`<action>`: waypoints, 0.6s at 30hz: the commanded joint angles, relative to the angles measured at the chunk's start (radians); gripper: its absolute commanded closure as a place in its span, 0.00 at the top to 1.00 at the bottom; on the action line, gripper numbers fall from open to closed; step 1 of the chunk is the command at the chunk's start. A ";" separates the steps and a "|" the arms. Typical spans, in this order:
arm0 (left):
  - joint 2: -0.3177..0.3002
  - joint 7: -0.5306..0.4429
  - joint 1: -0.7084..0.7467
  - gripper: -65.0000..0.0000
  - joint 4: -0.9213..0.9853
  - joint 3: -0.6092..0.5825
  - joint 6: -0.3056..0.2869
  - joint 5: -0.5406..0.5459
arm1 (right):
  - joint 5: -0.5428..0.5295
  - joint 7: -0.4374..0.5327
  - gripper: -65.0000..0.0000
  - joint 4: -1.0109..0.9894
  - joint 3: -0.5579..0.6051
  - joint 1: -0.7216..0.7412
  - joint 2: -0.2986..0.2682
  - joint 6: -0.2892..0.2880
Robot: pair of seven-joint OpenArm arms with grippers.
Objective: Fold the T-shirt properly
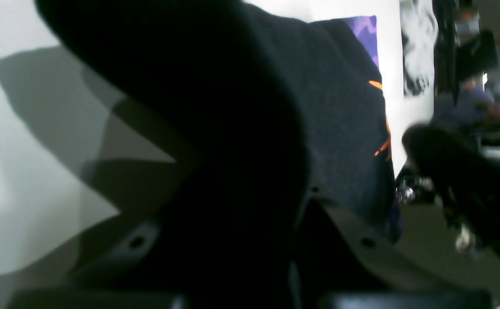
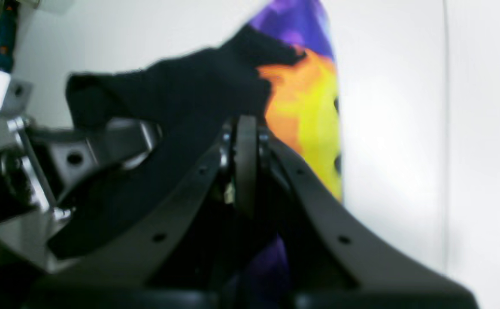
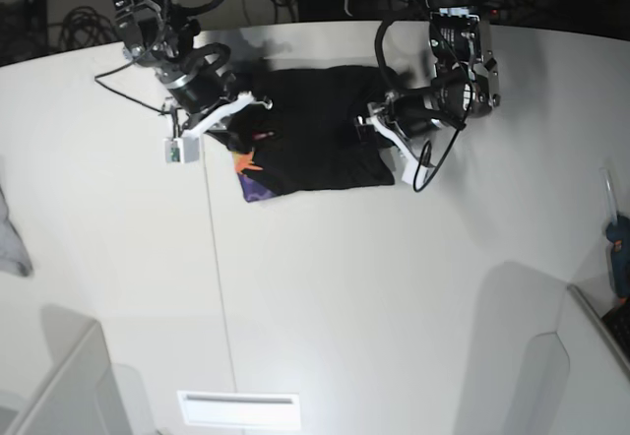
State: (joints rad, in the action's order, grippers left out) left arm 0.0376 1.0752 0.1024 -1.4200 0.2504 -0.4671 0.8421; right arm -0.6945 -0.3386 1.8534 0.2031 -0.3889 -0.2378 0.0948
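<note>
Here each claw, left [image 3: 366, 125] and right [image 3: 236, 112], pinches an opposite T-shirt [image 3: 310, 130] edge, bare table [image 3: 394, 287] nearer.

Counter [image 3: 325, 287]: white, matte, with a thin seam running front to back left of centre. Over the far half is the T-shirt [image 3: 315, 140], black, bunched into a rough rectangle, held up off the surface between the two grippers; a patch of purple and orange print shows at its near-left corner. A small light-grey cloth [image 3: 10, 243] lies at the counter's left edge, well apart from the shirt. Near the front edge, a pale rectangular slot [image 3: 238, 407] is set in the surface.
</note>
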 commanded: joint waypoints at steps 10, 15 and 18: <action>-0.181 0.024 -0.111 0.00 -0.009 -0.194 0.047 0.004 | -0.004 0.026 0.00 0.048 -0.181 -0.091 0.002 -0.007; -0.262 0.023 -0.189 0.00 -0.006 -0.342 0.089 0.004 | -0.004 0.026 0.00 0.048 -0.241 -0.130 0.022 -0.007; -0.305 0.020 -0.249 0.00 -0.006 -0.446 0.089 0.004 | -0.004 0.025 0.00 0.048 -0.310 -0.158 0.053 -0.007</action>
State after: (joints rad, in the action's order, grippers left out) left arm -0.2642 1.1057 -0.1287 -1.4113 -0.2035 -0.3729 0.8371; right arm -0.6983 -0.3363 1.8812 -0.1009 -0.5453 -0.1768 0.0967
